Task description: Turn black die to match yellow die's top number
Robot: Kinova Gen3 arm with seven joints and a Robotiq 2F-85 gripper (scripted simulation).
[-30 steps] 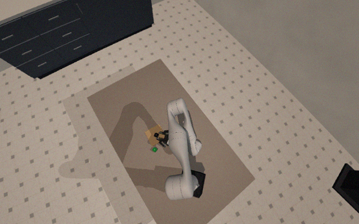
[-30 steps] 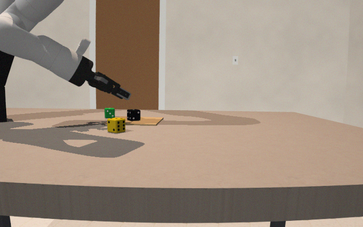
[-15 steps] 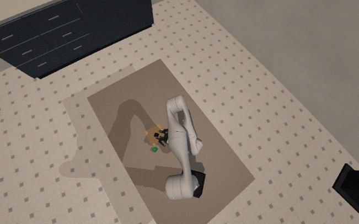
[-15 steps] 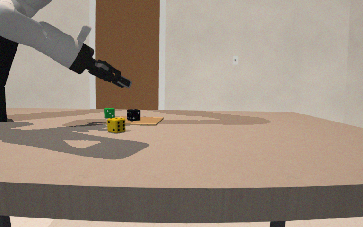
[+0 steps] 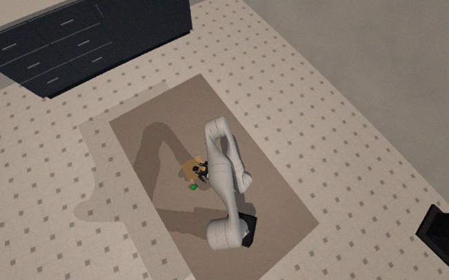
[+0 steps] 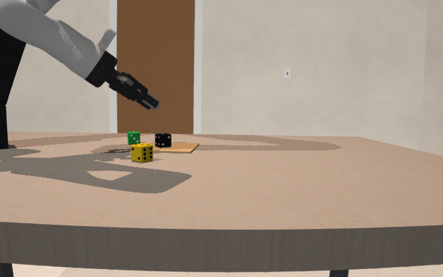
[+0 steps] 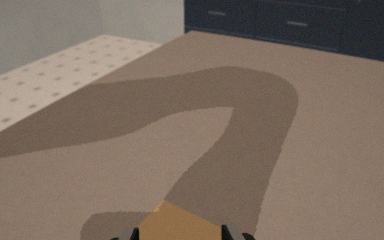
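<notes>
The black die [image 6: 162, 139] sits on the thin tan mat [image 6: 183, 147] [image 5: 188, 164] [image 7: 180, 220], near the mat's middle. The yellow die [image 6: 142, 152] stands on the table just in front of the mat. It shows six pips on its right-hand face, and I cannot read its top. My gripper [image 6: 153, 104] [image 5: 201, 171] [image 7: 181, 236] hangs tilted in the air, above and a little left of the black die. It is partly open with nothing between the fingers. In the wrist view only the fingertips and a corner of the mat show.
A green die [image 6: 133, 137] [image 5: 193, 186] stands on the table [image 6: 261, 182] behind and left of the yellow die, off the mat. The arm's base stands on the table. Dark cabinets [image 5: 87, 36] stand beyond the table.
</notes>
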